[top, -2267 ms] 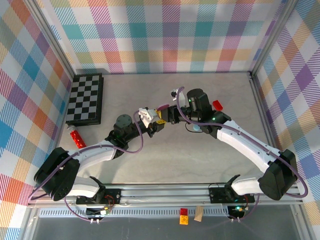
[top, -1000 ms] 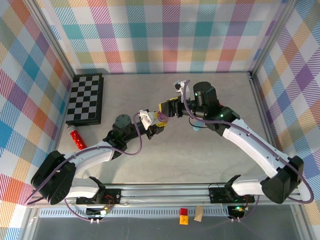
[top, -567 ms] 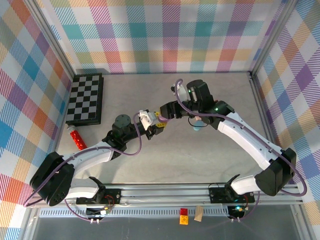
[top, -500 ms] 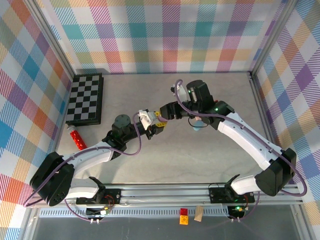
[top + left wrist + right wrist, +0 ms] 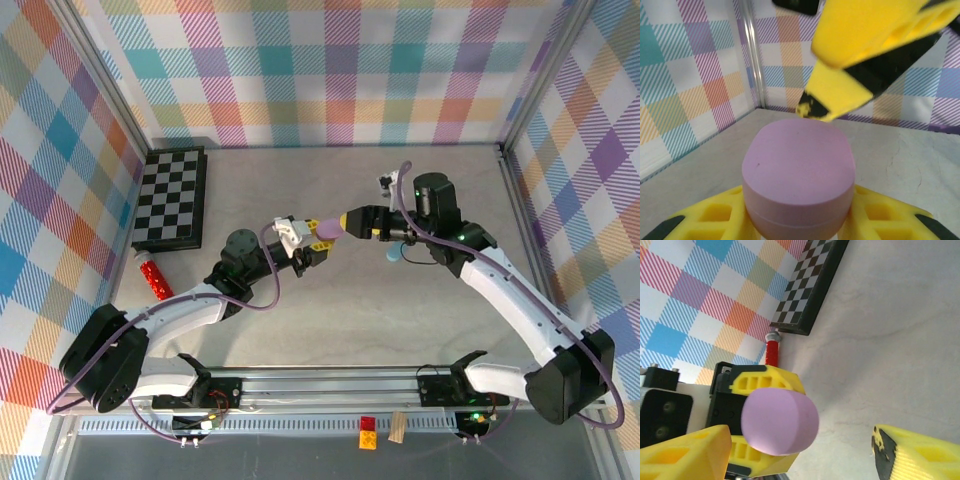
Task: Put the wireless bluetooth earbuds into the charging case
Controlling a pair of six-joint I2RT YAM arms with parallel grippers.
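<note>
Red and yellow, a small block [image 5: 367, 434] sits on the near ledge beside a wooden one [image 5: 398, 428].

From its base at near left, your left arm [image 5: 190, 305] lies low and runs up and to the right toward the middle of the table. Its wrist is level. Your left gripper [image 5: 310, 243] is clamped on a lilac case [image 5: 325, 230], one yellow finger on each side. The case is held clear of the table, and in the left wrist view its lid seam looks closed.

Your right arm [image 5: 510, 290] climbs from the near-right base, slants up and to the left, then bends at the wrist to point left at the case. Your right gripper [image 5: 350, 222] has its jaws wide with nothing between them, its tips just beside the case. In the left wrist view one right finger hangs over the case's far edge. You cannot tell from that view whether it touches.

A pale blue piece [image 5: 395, 252] lies on the table below your right wrist. It is too small to tell whether it is an earbud.

Farther left, a red cylinder [image 5: 153, 275] lies by the near corner of the chessboard [image 5: 172, 197].
</note>
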